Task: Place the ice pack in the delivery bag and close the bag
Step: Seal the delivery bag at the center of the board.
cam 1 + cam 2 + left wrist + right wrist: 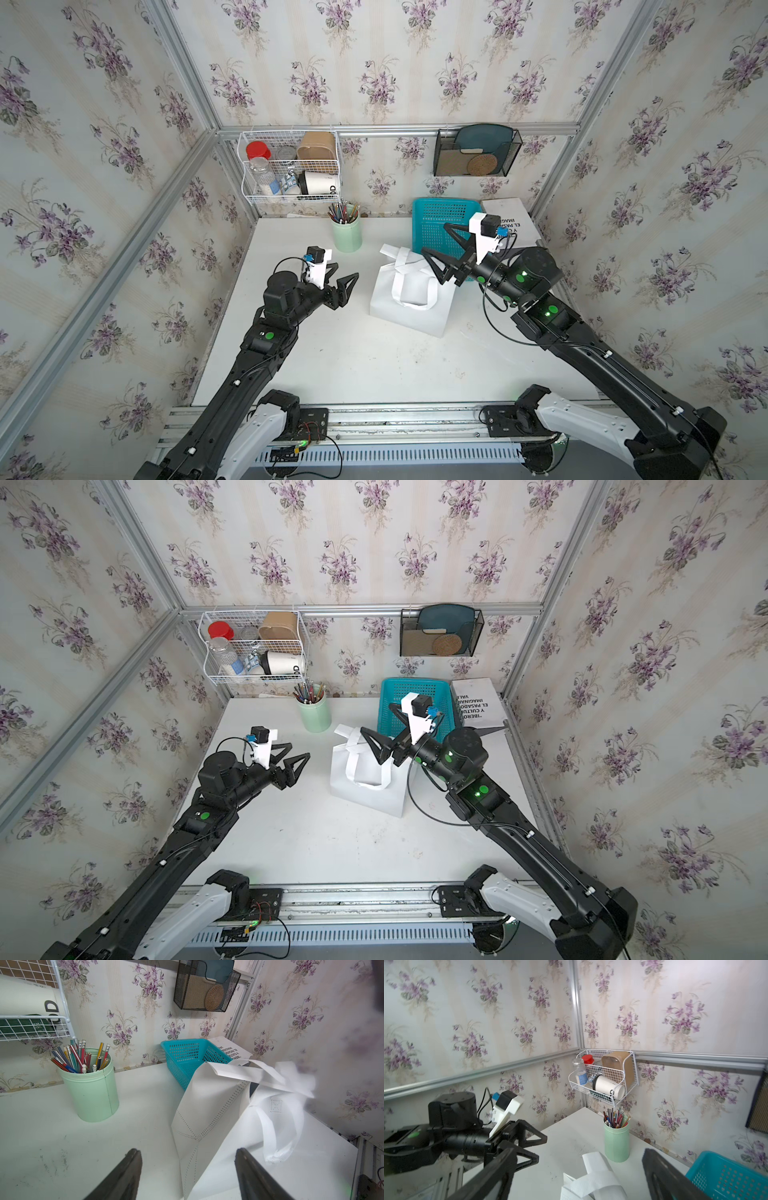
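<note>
My left gripper [348, 269] hovered over the white table [332, 365], jaws apart and empty. Beyond it stood the mint-green tin cup of pencils [347, 235], well clear. To the right, the white delivery bag with strap handles [415, 316] slumped mid-table, handles flopped across it. My right gripper [434, 237] hung spread wide above the bag's far edge, empty, hiding part of the teal plastic mesh basket [432, 216] behind it. A white printed book [509, 216] lay far right.
</note>
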Available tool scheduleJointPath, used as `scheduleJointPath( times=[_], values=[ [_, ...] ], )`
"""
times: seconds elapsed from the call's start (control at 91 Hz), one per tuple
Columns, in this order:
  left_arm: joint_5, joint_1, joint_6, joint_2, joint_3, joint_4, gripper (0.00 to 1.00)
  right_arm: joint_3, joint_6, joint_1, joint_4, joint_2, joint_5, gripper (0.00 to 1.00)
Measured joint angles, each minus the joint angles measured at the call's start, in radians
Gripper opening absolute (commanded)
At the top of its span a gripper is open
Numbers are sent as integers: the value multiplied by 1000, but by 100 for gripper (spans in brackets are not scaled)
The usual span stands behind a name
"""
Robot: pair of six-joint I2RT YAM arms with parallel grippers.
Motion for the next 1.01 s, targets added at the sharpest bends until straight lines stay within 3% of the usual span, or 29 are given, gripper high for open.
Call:
scheduleJointPath(
  times=[0.143,0.275,0.582,0.769,1.011],
  values=[
    [60,0,52,-60,-24,-38,75,39,-227,98,-77,52,28,96],
    [142,0,64,-77,-84,-16,76,95,-386,146,-171,121,37,83],
    [317,-22,-10,332,8,321,63,105,-545,202,-388,148,208,26],
    [390,-45,-69,478,48,478,56,33,-516,229,-445,75,238,24],
    [431,-53,-100,565,89,541,32,21,-446,230,-465,160,423,29]
  ],
)
